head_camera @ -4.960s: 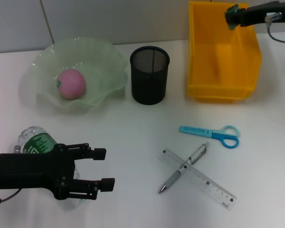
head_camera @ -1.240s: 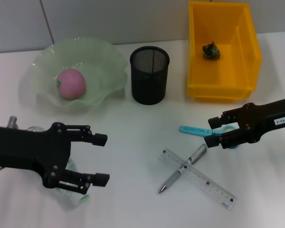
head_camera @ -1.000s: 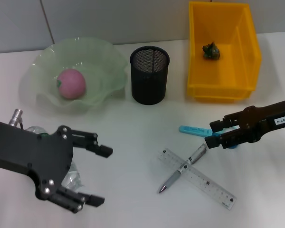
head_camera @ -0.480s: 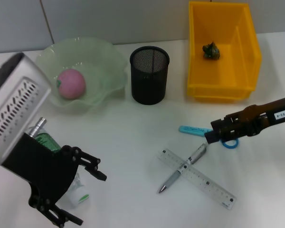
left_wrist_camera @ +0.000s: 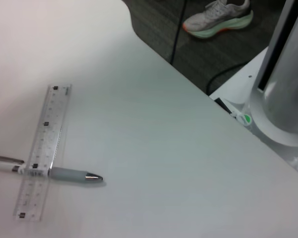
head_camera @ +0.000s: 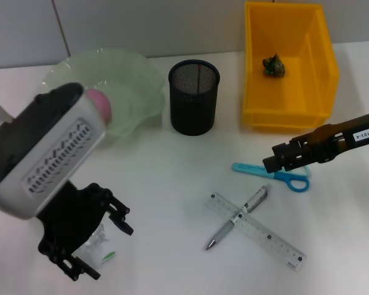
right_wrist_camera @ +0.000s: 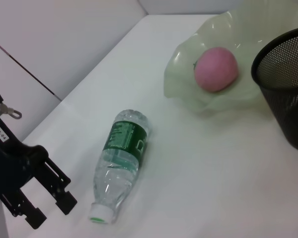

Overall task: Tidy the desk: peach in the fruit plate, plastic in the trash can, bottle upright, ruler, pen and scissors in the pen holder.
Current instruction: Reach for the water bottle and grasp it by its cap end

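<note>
Bench, white. Left claw, 7 o'clock, spread wide, empty, its arm housing masking part of the fruit plate and peach. Bottle lying flat beneath it, cap toward the edge. Pen holder, 12 o'clock. Trash can, 1 o'clock, containing plastic. Right claw, nearly closed, empty, at the scissors, 3 o'clock. Pen crossing the ruler, 5 o'clock.

Lab, white table, grey partition walls

L arm: white housing w/ vent slots, black fingers. R arm: black, white label.
</note>
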Controlling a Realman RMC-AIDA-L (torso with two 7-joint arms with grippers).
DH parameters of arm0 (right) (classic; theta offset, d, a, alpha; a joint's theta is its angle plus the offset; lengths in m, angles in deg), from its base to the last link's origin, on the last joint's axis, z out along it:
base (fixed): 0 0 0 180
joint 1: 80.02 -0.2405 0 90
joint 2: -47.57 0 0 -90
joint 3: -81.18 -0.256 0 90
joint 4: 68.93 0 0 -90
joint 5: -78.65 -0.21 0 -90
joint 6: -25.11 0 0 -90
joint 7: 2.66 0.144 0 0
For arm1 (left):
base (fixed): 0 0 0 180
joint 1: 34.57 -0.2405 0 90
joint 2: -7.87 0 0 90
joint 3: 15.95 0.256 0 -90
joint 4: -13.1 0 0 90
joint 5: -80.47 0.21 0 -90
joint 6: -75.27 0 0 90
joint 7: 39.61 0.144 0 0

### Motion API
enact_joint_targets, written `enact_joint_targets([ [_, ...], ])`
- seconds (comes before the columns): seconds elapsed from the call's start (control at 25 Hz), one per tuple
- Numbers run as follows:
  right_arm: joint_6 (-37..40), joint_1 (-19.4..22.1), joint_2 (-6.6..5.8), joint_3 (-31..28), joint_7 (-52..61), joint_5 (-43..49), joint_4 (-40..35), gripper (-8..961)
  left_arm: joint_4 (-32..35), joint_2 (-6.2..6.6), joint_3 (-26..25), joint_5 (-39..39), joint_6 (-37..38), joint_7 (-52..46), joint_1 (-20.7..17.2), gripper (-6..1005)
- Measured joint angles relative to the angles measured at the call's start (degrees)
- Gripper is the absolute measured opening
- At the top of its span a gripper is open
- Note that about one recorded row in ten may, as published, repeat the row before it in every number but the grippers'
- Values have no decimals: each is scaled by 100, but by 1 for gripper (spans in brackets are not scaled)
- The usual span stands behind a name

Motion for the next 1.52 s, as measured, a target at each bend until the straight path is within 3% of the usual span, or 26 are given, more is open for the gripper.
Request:
enact_joint_targets([
  [0.28,-21,-16,-35,-31,-21,0,1,738,-540,-37,534,310,-621,16,150,744],
  [0.68,-22,16,-47,-45,-41,2,23,739,-886,-59,919,542,-1142,16,155,743],
  [1.52,-14,15,-22,-3,-46,8,56,739,-993,-67,1248,819,-1354,-44,204,742],
])
